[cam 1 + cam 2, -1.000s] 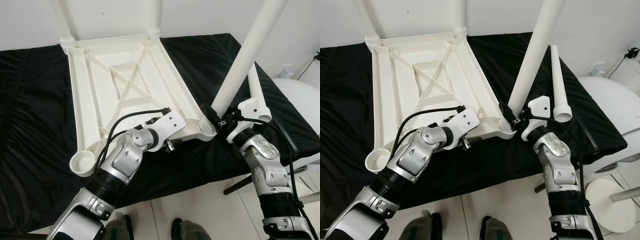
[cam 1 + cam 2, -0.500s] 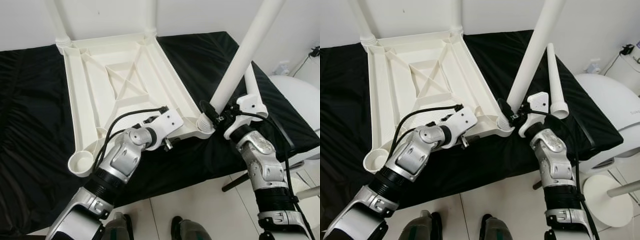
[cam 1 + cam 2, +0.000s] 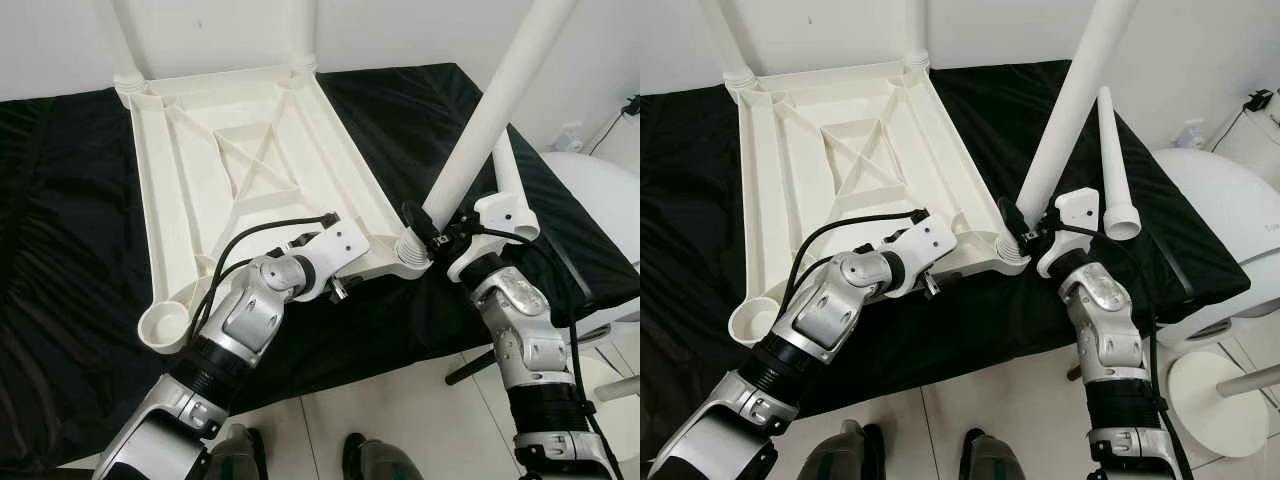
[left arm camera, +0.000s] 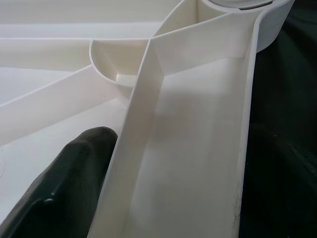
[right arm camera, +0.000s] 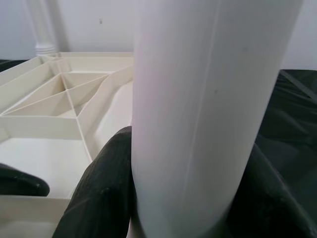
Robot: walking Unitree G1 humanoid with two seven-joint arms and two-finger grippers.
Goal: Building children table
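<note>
So, progress: the white tabletop [image 3: 250, 180] lay upside down on the black-covered desk [image 3: 60, 300]; two legs [image 3: 125, 50] stood in its far corners, and I judged a third about seated.
Leg in hand: the third leg [image 3: 490, 120] stood tilted in the near-right socket [image 3: 410, 255].
Left to do: the near-left socket [image 3: 165, 325] was open, and the spare leg [image 3: 1112, 160] lay on the desk to the right, beside my right arm.
Right claw [image 3: 432, 232]: pressed onto the third leg's base, a finger [image 5: 99, 193] on either side.
Left claw [image 3: 940, 280]: reached over the tabletop's near edge, one finger [image 4: 59, 183] against an inner rib; whether spread or pinching, I could not tell.
</note>
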